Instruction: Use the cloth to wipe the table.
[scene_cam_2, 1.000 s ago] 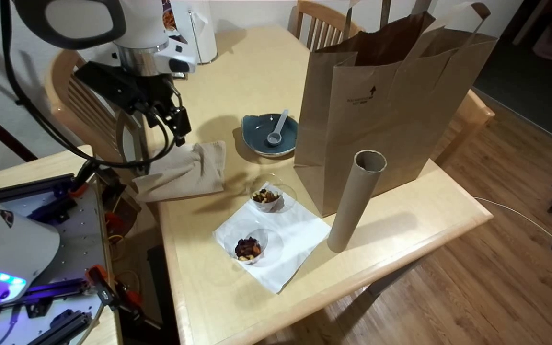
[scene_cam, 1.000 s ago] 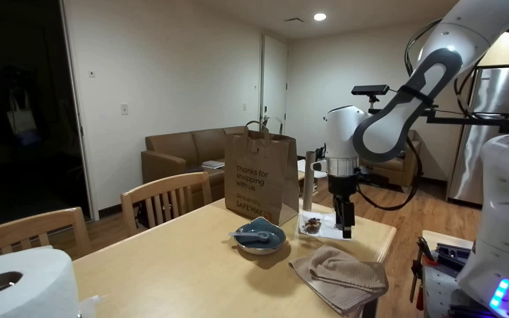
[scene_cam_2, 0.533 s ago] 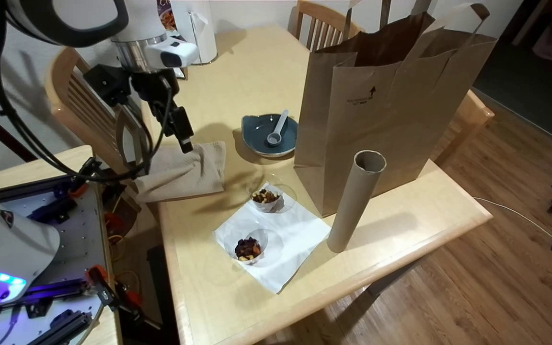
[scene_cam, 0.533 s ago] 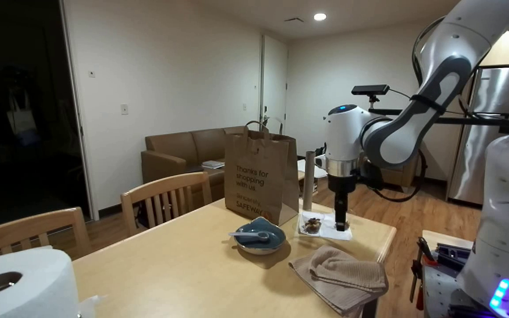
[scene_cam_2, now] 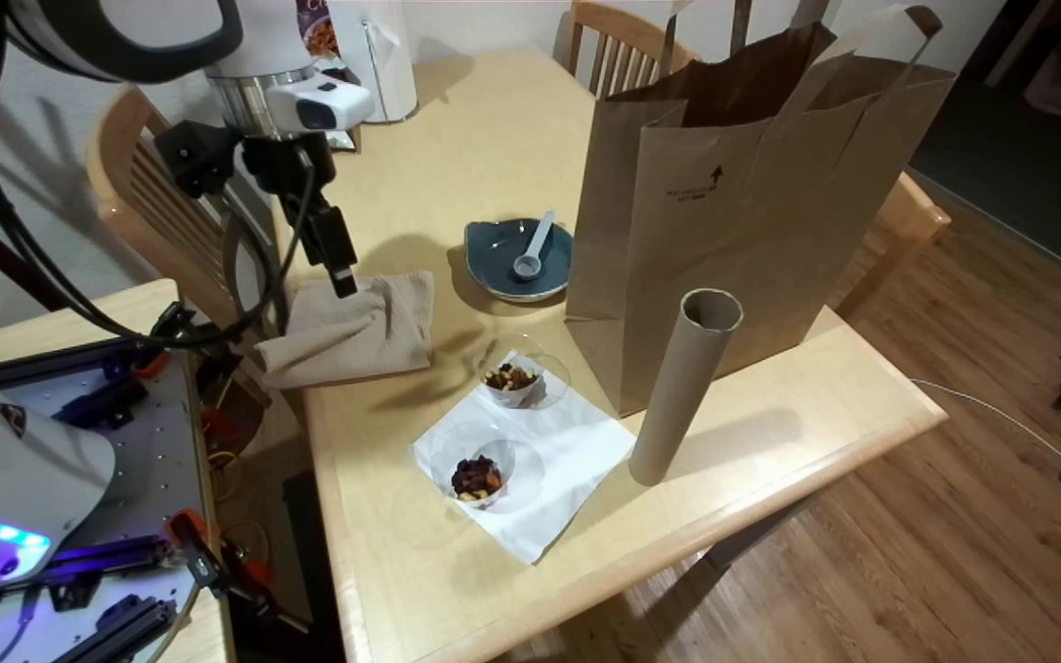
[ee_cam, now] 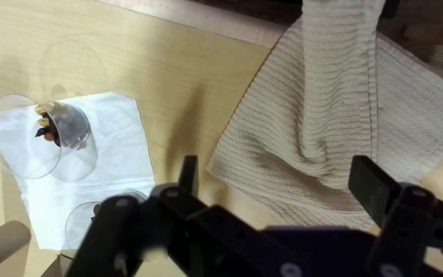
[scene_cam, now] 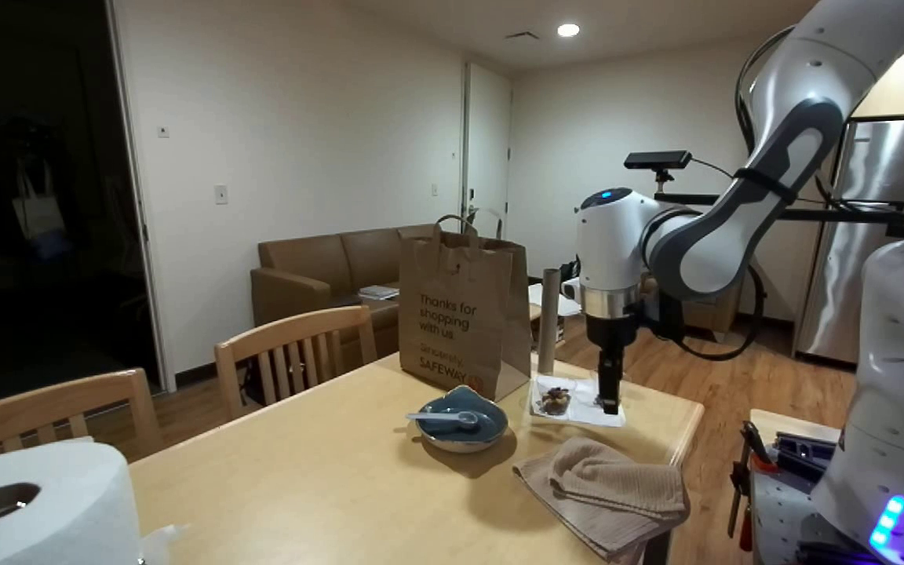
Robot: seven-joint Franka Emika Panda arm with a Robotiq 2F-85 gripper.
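Observation:
The rumpled beige-grey cloth (ee_cam: 333,115) lies folded over itself at the table's edge, one part hanging past it; both exterior views also show the cloth (scene_cam: 617,490) (scene_cam_2: 355,336). Beneath it is the pale wooden table (scene_cam: 303,486). My gripper (ee_cam: 277,173) points down above the table, jaws wide apart with nothing held between them. From the wrist, the cloth's folded corner shows in the gap between the fingers, below them. In an exterior view the gripper (scene_cam_2: 343,281) hangs over the far part of the cloth, apparently without touching it.
A blue bowl with a spoon (scene_cam_2: 517,262) sits near the cloth. White paper (scene_cam_2: 558,460) carries two clear cups of nuts, beside a standing cardboard tube (scene_cam_2: 687,387) and a tall paper bag (scene_cam_2: 724,212). A paper-towel roll (scene_cam: 36,502) and chairs (scene_cam: 295,353) border the table.
The gripper has turned about its upright axis and now shows edge-on in an exterior view, with a slight shift in place. The forearm has swung a little. The cloth has not moved.

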